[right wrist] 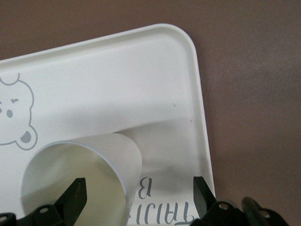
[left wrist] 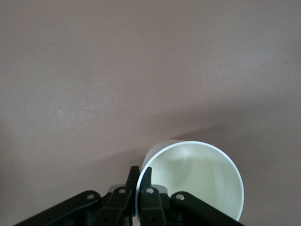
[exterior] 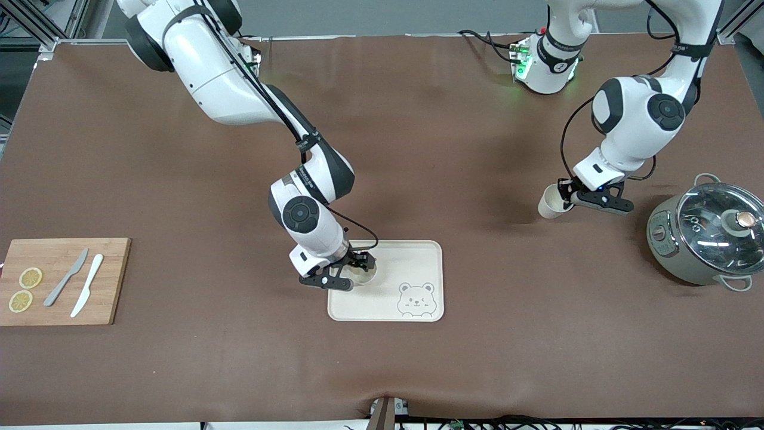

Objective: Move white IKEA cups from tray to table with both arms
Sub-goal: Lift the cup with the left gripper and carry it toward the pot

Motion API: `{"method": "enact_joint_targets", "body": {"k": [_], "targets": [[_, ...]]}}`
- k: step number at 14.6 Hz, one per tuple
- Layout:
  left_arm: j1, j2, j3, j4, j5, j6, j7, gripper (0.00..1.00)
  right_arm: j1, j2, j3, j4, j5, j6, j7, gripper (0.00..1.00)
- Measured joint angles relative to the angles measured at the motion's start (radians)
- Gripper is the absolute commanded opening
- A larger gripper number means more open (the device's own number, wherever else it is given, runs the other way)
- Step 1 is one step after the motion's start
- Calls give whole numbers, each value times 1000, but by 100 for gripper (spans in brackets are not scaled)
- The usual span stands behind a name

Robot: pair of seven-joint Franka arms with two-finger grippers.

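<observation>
- A brown matte table fills the front view, with the two arm bases along its far edge.
- Nearest the front camera lies the cream tray with the bear face at its 5 o'clock corner.
- One white cup stands on the tray near its 9 o'clock edge; the right gripper sits low over it, fingers spread wide, one inside the rim and one outside, not yet pinching.
- That cup looks light, thin-walled and smooth, so a firm pinch on the rim wall should do; I judge it could tip or slip if squeezed off-centre.
- Farther off, at 2 o'clock from the tray, the left gripper is over bare table, clamped on the rim of the second cup, which hangs tilted.
- Whether that cup's base touches the table cannot be told.
- The first cup's lower body is hidden by the gripper in the front view.
</observation>
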Motion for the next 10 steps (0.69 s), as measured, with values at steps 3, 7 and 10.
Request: {"method": "enact_joint_targets", "body": {"k": [3, 7, 10], "targets": [[4, 43, 0, -1, -5, 48, 11, 0, 0, 0, -1, 3, 0, 0, 0, 86], [4, 106, 0, -1, -72, 111, 68, 0, 0, 0, -3, 5, 0, 0, 0, 64], [5, 129, -1, 1, -135, 118, 108, 0, 0, 0, -3, 5, 0, 0, 0, 39]]}}
